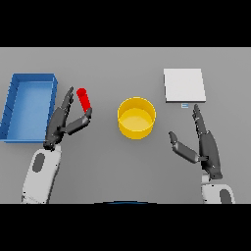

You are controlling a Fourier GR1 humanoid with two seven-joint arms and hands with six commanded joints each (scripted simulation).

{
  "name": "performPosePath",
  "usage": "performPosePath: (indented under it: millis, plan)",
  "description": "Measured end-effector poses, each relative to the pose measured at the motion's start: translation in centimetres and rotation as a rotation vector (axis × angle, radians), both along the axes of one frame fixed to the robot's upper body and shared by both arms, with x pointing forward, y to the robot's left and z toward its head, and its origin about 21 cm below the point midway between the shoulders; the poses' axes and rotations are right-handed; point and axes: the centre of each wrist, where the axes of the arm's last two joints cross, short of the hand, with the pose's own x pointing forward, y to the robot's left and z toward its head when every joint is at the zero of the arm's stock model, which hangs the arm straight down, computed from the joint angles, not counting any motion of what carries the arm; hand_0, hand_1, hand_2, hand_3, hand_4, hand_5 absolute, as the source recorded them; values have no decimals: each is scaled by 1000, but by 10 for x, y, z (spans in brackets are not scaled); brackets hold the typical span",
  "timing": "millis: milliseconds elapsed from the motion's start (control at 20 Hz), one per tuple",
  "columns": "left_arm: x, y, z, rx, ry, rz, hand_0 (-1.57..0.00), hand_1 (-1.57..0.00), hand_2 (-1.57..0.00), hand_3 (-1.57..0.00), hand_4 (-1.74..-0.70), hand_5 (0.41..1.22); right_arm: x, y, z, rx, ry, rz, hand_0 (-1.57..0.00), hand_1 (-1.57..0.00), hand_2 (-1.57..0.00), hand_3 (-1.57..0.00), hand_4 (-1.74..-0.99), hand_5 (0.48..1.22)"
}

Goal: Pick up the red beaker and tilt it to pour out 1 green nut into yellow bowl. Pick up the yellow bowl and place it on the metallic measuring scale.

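standing upright on the grey table (108, 166), the red beaker (84, 99) is seen between the straight fingers and the thumb of the left hand (62, 122), whose thumb tip touches its lower end; no closed grasp is shown. just right of it the yellow bowl (137, 117) is placed. beyond lies the metallic measuring scale (184, 85), with the right hand (205, 147) held open and empty below it. a blue tray (14, 105) is set at far left.
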Motion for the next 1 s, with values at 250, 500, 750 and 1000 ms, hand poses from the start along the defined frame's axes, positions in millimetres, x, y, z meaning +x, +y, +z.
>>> performPosePath:
  millis: [250,500,750,1000]
  plan:
    - [24,-7,-2,0,18,-4,1,1,1,1,-1292,688,0,-4,0,-11,8,-4,1,1,1,1,-1267,640]
    - [40,-13,-4,18,30,-17,1,1,1,1,-1290,684,-2,-5,0,-8,3,-7,1,1,1,1,-1269,643]
    - [53,-15,-2,10,30,-27,1,1,1,1,-1309,688,0,-6,2,-1,6,-15,1,1,1,1,-1269,640]
    - [60,-24,-8,-44,14,-26,1,-26,-67,-31,-1378,724,-1,-7,2,-8,8,-17,1,1,1,1,-1259,642]
